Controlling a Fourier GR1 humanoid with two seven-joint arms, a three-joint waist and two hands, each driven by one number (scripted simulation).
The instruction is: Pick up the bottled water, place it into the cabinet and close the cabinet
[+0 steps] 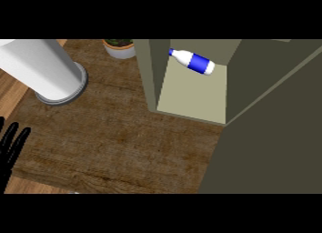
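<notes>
light: dim, even | shadows: soft, inside cabinet [190, 98] | glare: none visible

From my station I see the bottled water [193, 61] at about one o'clock, white with a deep blue band around its middle and a blue cap. The cabinet [190, 98] around it is olive-grey outside, with a paler cream-green floor inside. The counter [117, 136] is dark brown with streaked wood grain. At ten o'clock a white cylinder [39, 68] sits on a grey ring. At eleven o'clock, green leaves fill a pale grey pot [121, 48]. The left hand [4, 148] at eight o'clock is black.
</notes>
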